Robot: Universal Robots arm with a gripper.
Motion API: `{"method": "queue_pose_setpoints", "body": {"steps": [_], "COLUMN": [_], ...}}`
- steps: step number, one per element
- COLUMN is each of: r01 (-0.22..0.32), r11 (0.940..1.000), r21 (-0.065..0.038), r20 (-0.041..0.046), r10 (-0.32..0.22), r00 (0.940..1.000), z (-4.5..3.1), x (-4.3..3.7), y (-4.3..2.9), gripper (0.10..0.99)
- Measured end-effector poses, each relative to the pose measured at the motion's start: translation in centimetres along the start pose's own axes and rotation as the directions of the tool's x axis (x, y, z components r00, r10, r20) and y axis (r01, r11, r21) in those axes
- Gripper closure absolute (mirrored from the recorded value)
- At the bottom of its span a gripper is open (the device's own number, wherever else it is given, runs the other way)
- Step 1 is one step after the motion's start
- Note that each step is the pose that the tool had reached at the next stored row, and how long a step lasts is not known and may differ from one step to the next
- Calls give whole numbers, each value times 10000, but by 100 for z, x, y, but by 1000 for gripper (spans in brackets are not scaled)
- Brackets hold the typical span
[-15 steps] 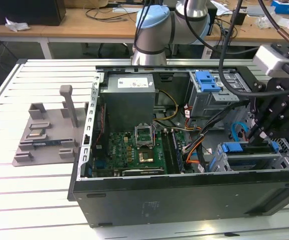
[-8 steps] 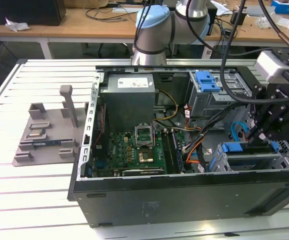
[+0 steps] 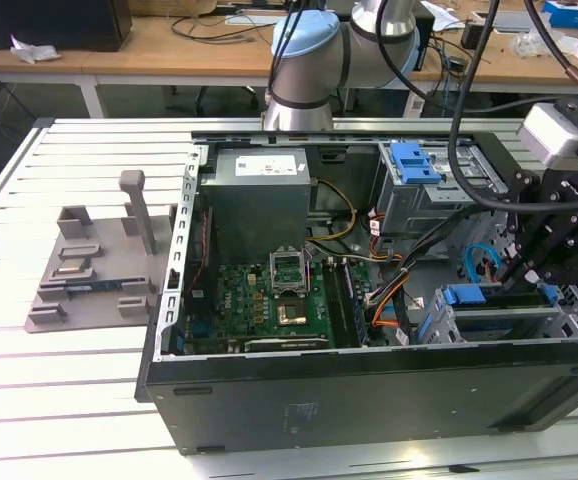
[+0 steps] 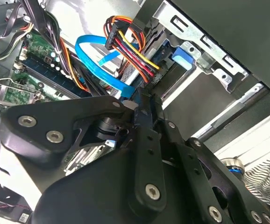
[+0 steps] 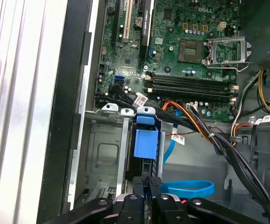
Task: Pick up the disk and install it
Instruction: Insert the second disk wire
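My gripper (image 3: 554, 262) hangs over the drive cage at the exterior view's right end of the open computer case (image 3: 369, 390), down among the blue rails (image 3: 464, 296) and cables. The green motherboard (image 3: 269, 305) lies in the case's middle, with the grey metal box (image 3: 259, 200) behind it. A grey plastic fixture (image 3: 99, 265) sits on the slatted table (image 3: 49, 390) to the left.

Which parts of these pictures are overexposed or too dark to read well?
In the exterior view, the slatted table glares white near the front; the case's outer wall is dark. In the first wrist view, the table surface washes out. In the second wrist view, the gripper body is a dark mass.
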State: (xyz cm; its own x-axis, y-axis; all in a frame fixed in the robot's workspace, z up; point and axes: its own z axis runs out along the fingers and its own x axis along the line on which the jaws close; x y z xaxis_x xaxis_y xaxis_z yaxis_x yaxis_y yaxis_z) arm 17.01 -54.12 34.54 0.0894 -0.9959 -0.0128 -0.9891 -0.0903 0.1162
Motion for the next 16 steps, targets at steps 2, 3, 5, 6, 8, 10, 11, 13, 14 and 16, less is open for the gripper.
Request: {"method": "queue_pose_setpoints", "body": {"steps": [2,3,5,6,8,10,11,13,14,16], "r01": [2,2,1,2,4,3,1,4,8,8], "r11": [10000,10000,10000,10000,10000,10000,10000,10000,10000,10000], "r21": [-1,-1,-1,-1,-1,-1,-1,1,2,3], "r20": [-6,-4,2,2,-2,0,7,23,43,57], "r10": [-2,-2,-1,-2,-4,-3,-1,-4,-8,-8], "r00": [10000,10000,10000,10000,10000,10000,10000,10000,10000,10000], "z": [15,23,36,39,39,40,36,-8,-10,-13], "x": [-1,-1,-2,-2,-2,-3,-3,-9,-12,-14], "y": [-2,2,20,24,24,25,25,19,14,8], "gripper": [925,925,925,925,925,925,925,925,925,925]}}
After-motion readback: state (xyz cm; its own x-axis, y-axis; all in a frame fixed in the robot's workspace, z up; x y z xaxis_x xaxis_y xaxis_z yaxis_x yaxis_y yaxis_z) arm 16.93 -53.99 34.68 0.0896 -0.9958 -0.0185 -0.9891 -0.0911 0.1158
